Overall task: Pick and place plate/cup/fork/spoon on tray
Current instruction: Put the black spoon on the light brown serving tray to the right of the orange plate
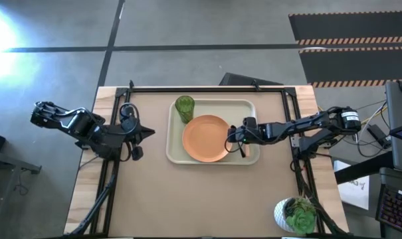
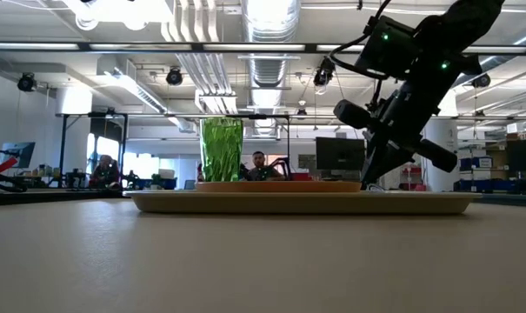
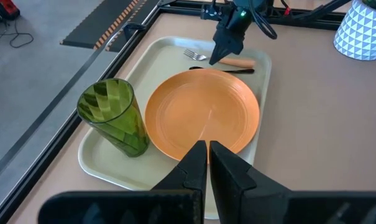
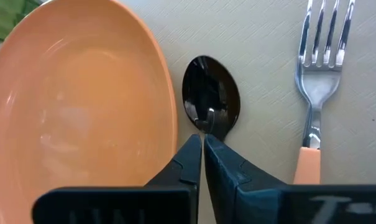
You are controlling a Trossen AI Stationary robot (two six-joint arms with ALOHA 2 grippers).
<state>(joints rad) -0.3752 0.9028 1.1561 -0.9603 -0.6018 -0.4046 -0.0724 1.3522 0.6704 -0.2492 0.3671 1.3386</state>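
The cream tray (image 1: 244, 109) lies mid-table. On it are the orange plate (image 1: 206, 138), the green cup (image 1: 184, 108) upright at its far left corner, and, right of the plate, the dark spoon (image 4: 210, 99) and the orange-handled fork (image 4: 317, 68) side by side. My right gripper (image 1: 235, 137) reaches over the tray's right part and is shut and empty above the spoon. My left gripper (image 1: 149, 133) is shut and empty, left of the tray above the table. My right gripper is over the spoon's thin handle just behind the bowl (image 4: 207, 127) with its two fingertips closed. The fingers slant down from the table's right side (image 2: 373, 174) and hide the rest of the handle. The spoon's bowl lies on the tray between plate and fork.
A white pot with a green plant (image 1: 295, 214) stands at the table's near right corner. A black frame (image 1: 207, 87) runs along the table's far and side edges. People sit in the room beyond the table (image 2: 259, 165).
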